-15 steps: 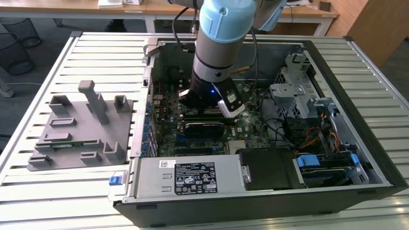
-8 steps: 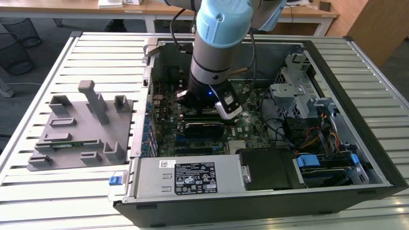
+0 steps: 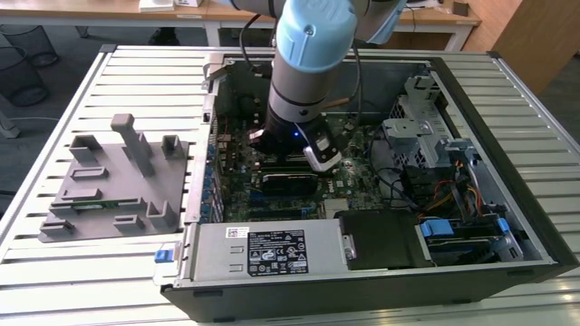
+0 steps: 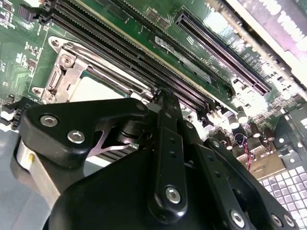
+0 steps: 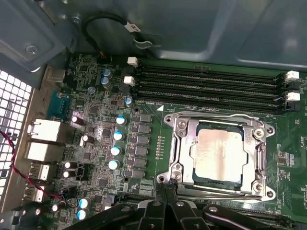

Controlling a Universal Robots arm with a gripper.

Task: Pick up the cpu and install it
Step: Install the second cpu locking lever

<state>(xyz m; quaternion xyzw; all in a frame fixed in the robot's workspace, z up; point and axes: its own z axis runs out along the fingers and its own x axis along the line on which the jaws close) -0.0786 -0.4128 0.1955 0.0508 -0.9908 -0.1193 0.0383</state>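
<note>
The cpu (image 5: 218, 155) lies flat in its socket on the green motherboard, its silvery top plate showing through the metal socket frame (image 5: 182, 143); its pale face (image 4: 96, 88) also shows in the second wrist view. My gripper (image 5: 165, 187) is shut with nothing between its fingers, its tips at the frame's corner beside the thin metal lever (image 5: 225, 193). The black fingers (image 4: 165, 134) converge to a point at the socket's edge. In the exterior view the arm (image 3: 299, 88) reaches down into the open computer case.
Empty memory slots (image 5: 206, 84) run along one side of the socket. Capacitors (image 5: 115, 143) and rear ports (image 5: 43, 139) lie on the other side. A grey tray (image 3: 109, 183) sits outside the case at the exterior view's left. The drive cage (image 3: 453, 170), cables and power supply (image 3: 263, 251) crowd the case.
</note>
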